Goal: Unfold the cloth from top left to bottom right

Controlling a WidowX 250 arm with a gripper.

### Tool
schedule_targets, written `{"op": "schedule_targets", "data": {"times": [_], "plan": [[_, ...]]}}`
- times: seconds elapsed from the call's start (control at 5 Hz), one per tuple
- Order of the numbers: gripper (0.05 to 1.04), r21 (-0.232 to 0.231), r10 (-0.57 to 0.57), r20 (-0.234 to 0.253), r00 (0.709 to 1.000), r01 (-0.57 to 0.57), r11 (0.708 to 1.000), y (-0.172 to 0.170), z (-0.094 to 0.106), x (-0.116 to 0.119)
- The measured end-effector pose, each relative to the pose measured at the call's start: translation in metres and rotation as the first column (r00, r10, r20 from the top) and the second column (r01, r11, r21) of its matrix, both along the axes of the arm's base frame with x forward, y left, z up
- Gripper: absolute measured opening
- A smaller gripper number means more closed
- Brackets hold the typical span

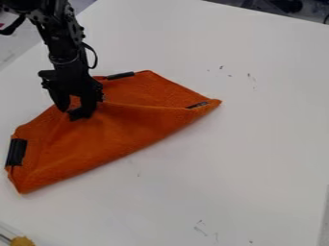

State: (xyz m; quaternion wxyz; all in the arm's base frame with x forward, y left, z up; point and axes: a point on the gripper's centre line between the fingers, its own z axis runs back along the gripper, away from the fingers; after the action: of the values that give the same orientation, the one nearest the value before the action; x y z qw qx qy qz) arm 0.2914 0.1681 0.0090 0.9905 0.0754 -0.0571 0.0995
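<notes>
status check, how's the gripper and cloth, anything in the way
Gripper down at the cloth's upper left part, grip unconfirmed. Orange cloth creased, not laid flat. Yellowish object at bottom left, apart from cloth.

The cloth (109, 134) is a plain, strong orange, deeper and browner in the shade of its folds, brighter across the broad middle. The strips (16, 152) on it are black, the one toward its right corner mixed with grey. The table (257, 144) is pale greyish white, flecked with small dark marks. Arm (59, 41) and gripper (72, 112) are black.
</notes>
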Motion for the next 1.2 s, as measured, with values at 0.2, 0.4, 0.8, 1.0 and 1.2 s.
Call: {"op": "schedule_targets", "data": {"times": [0.2,0.4,0.8,1.0,1.2], "plan": [[0.388,0.015,-0.001,-0.007,1.0,0.001,1.0,0.001,0.0,-0.001],[0.189,0.033,-0.017,-0.015,1.0,0.017,0.999,-0.004,0.0,0.0],[0.067,0.104,-0.047,0.038,0.998,0.043,0.994,-0.016,0.028,-0.001],[0.067,0.139,-0.053,0.101,0.993,0.038,0.99,-0.033,0.063,-0.015],[0.067,0.084,0.017,0.131,0.991,-0.028,0.996,-0.054,0.078,-0.046]]}}
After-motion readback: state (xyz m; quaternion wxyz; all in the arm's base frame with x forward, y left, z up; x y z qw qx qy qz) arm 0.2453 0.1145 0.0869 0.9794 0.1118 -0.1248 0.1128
